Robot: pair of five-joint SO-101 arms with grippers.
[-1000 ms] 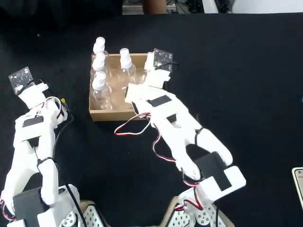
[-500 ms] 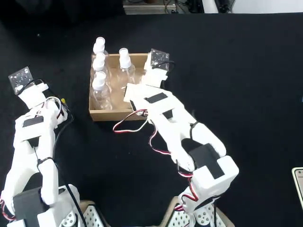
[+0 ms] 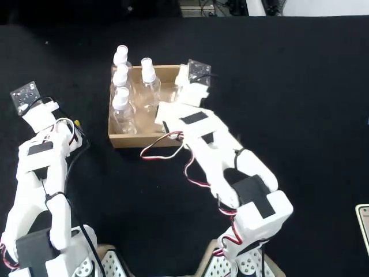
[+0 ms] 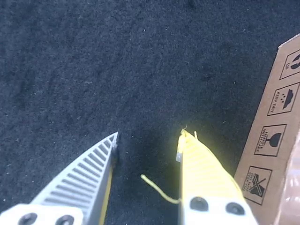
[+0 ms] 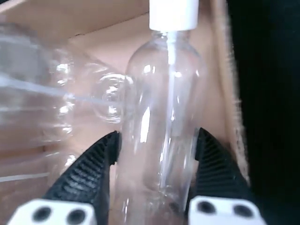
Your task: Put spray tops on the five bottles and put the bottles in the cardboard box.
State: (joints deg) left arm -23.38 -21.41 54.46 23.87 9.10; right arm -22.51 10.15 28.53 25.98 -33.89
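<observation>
Bottles [image 3: 120,109] stand capped in the cardboard box [image 3: 135,140]; your right gripper [image 5: 158,136] pinches one of them.

High view: three stand upright in a row along one wall of the box. A fourth bottle [image 3: 148,81] stands upright beside them, just ahead of your right arm [image 3: 199,135], whose wrist leans over the box's rim. Left wrist view: your left gripper [image 4: 147,140] hangs over the black table [image 4: 93,56] with its fingers spread, and the box's outer wall is just beside one finger. Right wrist view: your right gripper is inside the box, its two fingers pressed against either side of a fifth bottle's clear body, below its white spray top [image 5: 173,14].
</observation>
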